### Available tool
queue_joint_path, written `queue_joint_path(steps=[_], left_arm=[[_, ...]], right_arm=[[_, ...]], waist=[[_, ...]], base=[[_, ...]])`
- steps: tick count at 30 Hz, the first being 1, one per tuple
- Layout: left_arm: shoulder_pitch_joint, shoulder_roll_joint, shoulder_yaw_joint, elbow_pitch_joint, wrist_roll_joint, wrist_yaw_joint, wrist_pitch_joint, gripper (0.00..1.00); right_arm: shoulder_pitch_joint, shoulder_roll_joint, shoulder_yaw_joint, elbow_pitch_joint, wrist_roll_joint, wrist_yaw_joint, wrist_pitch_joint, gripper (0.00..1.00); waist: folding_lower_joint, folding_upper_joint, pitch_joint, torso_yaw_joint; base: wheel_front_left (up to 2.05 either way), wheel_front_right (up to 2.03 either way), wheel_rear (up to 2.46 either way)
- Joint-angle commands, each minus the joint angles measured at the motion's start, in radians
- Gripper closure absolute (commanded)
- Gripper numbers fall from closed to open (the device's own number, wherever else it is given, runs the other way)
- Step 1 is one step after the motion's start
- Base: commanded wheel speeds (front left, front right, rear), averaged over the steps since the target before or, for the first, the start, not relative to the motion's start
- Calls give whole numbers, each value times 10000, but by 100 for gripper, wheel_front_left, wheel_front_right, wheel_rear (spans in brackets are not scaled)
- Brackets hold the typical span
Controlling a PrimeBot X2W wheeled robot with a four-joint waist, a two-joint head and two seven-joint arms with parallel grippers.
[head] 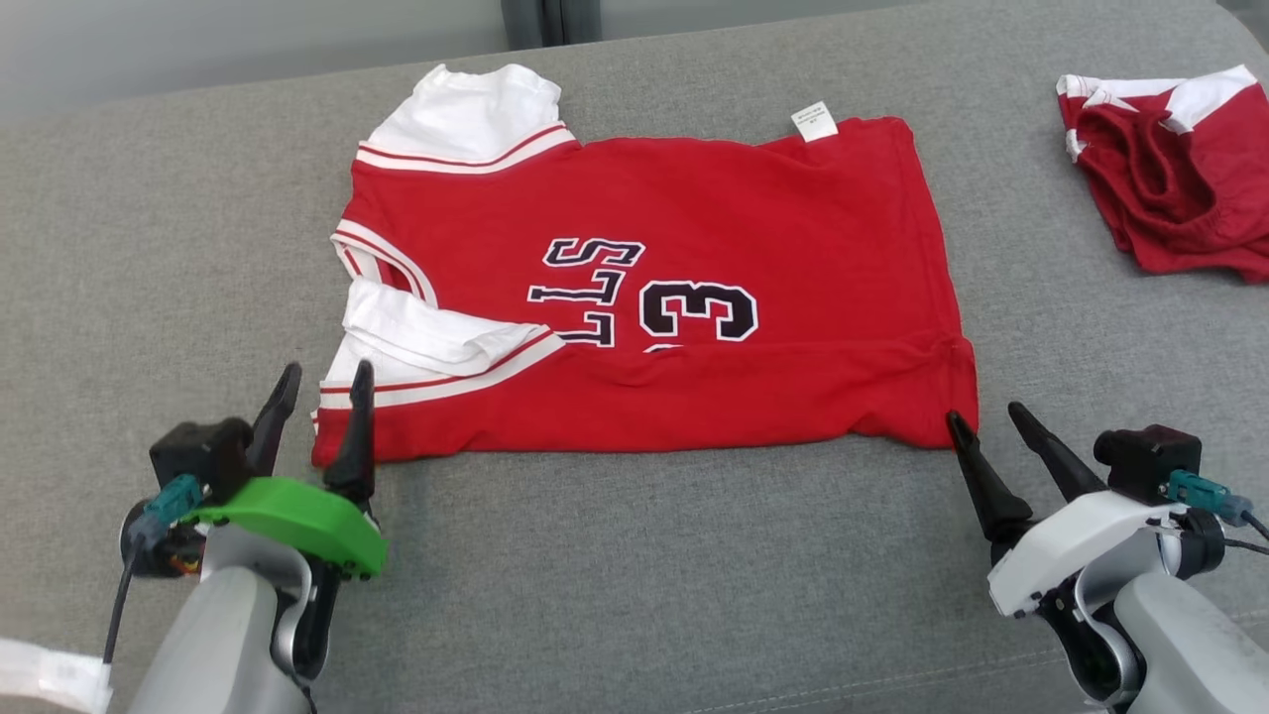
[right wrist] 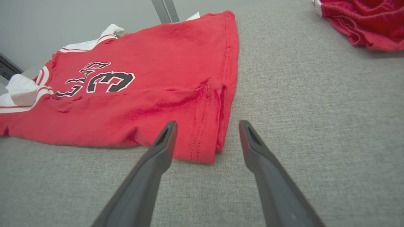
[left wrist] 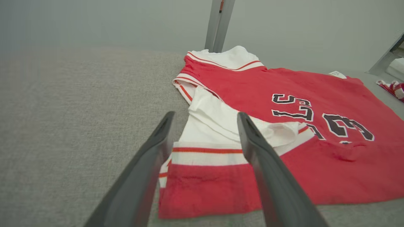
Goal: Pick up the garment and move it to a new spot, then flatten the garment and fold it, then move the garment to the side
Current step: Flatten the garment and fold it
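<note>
Folding seems to be the step in hand. The red jersey (head: 694, 248) is lying flat in the middle of the frame, and its near long edge is already lying turned over the bottom of the printed number.

The left claw (head: 327, 369) is waiting at the lower left with its fingers apart, holding nothing, over the jersey's near left corner. The right claw (head: 984, 413) is standing at the lower right, also spread and empty, just beside the near right corner.

I think the next move is asking both claws to pinch these two corners through both layers and carry them evenly toward the far edge.

The bench (head: 634, 555) is wearing a grey woven cloth. A second red garment (head: 1170, 169) is lying crumpled at the upper right. A pale wall and a grey post (head: 550, 20) are standing behind.
</note>
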Motion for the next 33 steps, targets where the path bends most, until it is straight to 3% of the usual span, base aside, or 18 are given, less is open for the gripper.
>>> queue_joint_path(steps=[1,7,17,18,19,20,27,33], left_arm=[[264,88,79,-48,-40,-25,-68,0],[769,64,95,61,86,23,-68,0],[-44,-143,-62,1333,189,84,-39,0],[-125,-198,-116,1526,137,59,-6,0],[-193,-213,-142,1637,90,43,-10,54],[-266,-214,-171,1799,70,22,-15,98],[-313,-266,-15,2101,-294,-47,-82,100],[717,-413,372,1050,-356,-59,-68,100]], right_arm=[[162,-6,0,37,-160,-1,-66,0],[-9,200,-13,314,-719,-1,-138,0],[-828,783,-50,1353,-1200,-1,-70,0],[-872,847,-22,1462,-1159,-1,-75,25],[-915,883,-8,1532,-1128,-1,-83,67],[-970,946,-7,1596,-1071,-1,-103,100],[-993,1141,-116,1796,-912,-1,-244,100],[-184,821,-89,1114,-947,-1,-275,100]], waist=[[1,0,-22,28],[1,0,181,139],[1,0,482,156],[1,0,486,157],[1,0,485,155],[1,0,475,153],[1,0,154,220],[1,0,-518,361]], base=[[0,0,0],[0,0,0],[0,0,0],[0,0,0],[0,0,0],[0,0,0],[0,0,0],[0,0,0]])
